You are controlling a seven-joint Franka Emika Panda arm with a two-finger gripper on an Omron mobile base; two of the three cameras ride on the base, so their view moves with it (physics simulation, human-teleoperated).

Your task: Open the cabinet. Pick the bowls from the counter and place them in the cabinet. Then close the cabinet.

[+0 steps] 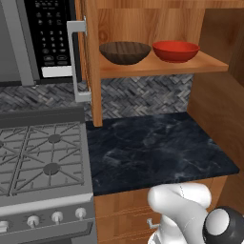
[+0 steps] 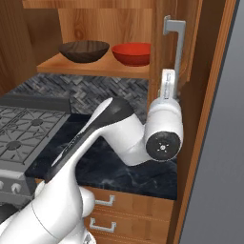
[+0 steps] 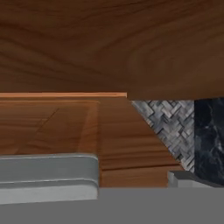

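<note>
1. The cabinet (image 1: 157, 33) stands open, with both bowls on its wooden shelf (image 1: 209, 64): the dark wood-grain bowl (image 1: 125, 52) to the left and the red bowl (image 1: 175, 50) beside it, close together but apart. No bowl remains on the worktop (image 1: 157, 147).
2. Judged from this layout, the step in hand is closing the doors. The arm reaches up toward the right door (image 2: 164, 52), with the hand just below its grey bar handle (image 2: 175, 43).
3. The pincer's jaws stand wide apart and hold nothing. In the hand view, door wood and a grey bar lie close ahead.
4. To close the door well, the hand should press flat on its outer face or hook the handle, then follow the arc of the hinge rather than push straight.
5. The red bowl sits near the front edge of the shelf, so the door needs a slow finish.
6. The left door (image 1: 90, 57) projects over the worktop beside the microwave (image 1: 38, 38). The tall wooden side panel (image 2: 205, 119) limits room on the right, while open space remains above the worktop.
</note>
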